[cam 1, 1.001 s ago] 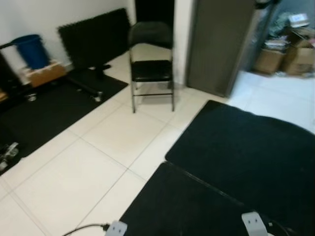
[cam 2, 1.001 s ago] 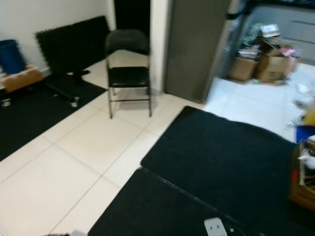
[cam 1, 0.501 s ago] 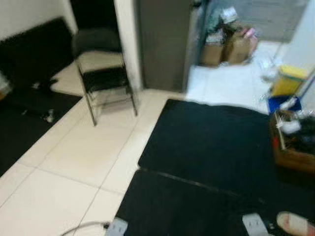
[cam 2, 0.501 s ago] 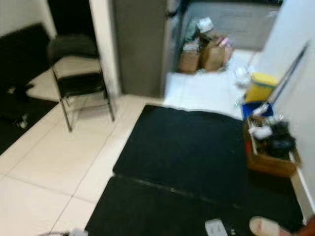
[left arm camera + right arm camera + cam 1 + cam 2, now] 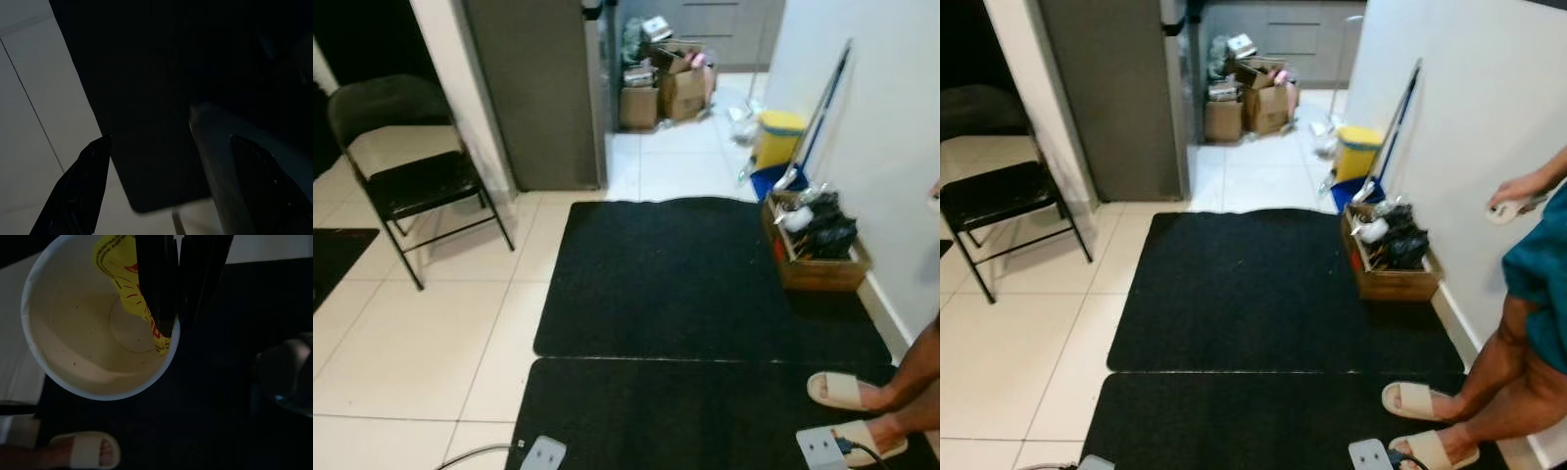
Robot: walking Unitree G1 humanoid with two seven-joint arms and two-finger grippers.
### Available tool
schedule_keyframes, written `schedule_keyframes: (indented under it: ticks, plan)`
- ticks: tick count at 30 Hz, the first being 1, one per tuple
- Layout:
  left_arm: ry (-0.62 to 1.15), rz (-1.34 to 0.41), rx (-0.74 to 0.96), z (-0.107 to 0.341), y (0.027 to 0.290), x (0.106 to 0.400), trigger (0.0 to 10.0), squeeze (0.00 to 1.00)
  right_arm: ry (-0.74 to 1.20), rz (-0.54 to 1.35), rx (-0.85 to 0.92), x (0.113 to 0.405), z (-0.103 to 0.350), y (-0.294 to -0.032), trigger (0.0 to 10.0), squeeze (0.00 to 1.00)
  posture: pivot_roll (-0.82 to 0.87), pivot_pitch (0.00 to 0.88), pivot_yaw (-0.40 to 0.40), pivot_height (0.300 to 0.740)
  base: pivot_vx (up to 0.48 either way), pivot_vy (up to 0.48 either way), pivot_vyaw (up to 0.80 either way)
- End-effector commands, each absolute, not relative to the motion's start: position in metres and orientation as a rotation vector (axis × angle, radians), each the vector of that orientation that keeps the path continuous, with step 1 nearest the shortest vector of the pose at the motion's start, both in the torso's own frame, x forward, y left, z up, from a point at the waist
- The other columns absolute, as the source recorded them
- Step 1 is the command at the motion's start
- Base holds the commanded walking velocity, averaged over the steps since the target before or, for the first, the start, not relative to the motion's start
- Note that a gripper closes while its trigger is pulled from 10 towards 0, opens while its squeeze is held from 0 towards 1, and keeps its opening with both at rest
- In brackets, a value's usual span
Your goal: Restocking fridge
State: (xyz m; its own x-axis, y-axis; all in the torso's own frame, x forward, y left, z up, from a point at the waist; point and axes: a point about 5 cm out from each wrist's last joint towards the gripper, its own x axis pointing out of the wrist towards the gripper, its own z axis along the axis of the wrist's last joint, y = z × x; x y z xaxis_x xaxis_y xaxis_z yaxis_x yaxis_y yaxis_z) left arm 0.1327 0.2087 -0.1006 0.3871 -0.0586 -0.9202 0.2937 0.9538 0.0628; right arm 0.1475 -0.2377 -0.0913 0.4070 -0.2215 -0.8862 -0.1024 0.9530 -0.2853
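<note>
Right wrist view: right gripper [image 5: 176, 320] pinches the rim of a white paper cup [image 5: 93, 328], one finger inside, carried for the grey fridge [image 5: 533, 93] across the black mats [image 5: 656, 274]. Left gripper [image 5: 166, 191] hangs spread, empty.

Black mats [image 5: 656, 274], grey fridge [image 5: 533, 88], white cup [image 5: 88, 338] with yellow wrapper inside

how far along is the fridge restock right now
Early. In hand: the right gripper is shut on the rim of a white paper cup, which has a yellow wrapper inside. The left gripper hangs open with nothing in it. Left to do: the grey fridge stands ahead across the black mats, so the robot has yet to reach it, open it and put the cup in. A person's sandalled foot stands at the right.
</note>
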Motion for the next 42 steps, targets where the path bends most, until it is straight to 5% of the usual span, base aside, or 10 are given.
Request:
schedule_keyframes:
  ticks: [1, 42]
  plan:
    - [1.197, -0.224, 0.228, -0.1043, 0.2103, 0.1212, 10.0, 0.00, 1.141, -0.064, -0.321, 0.1499, -0.0911, -0.2345, 10.0, 0.00, 0.04, 0.000, 0.000, 0.740, 0.000, 0.000, 0.00]
    - [1.189, -0.200, 0.142, -0.1045, 0.2080, 0.1207, 10.0, 0.00, 1.125, -0.025, -0.326, 0.1523, -0.0910, -0.2307, 10.0, 0.00, 0.03, 0.000, -0.006, 0.740, 0.053, 0.000, 0.00]
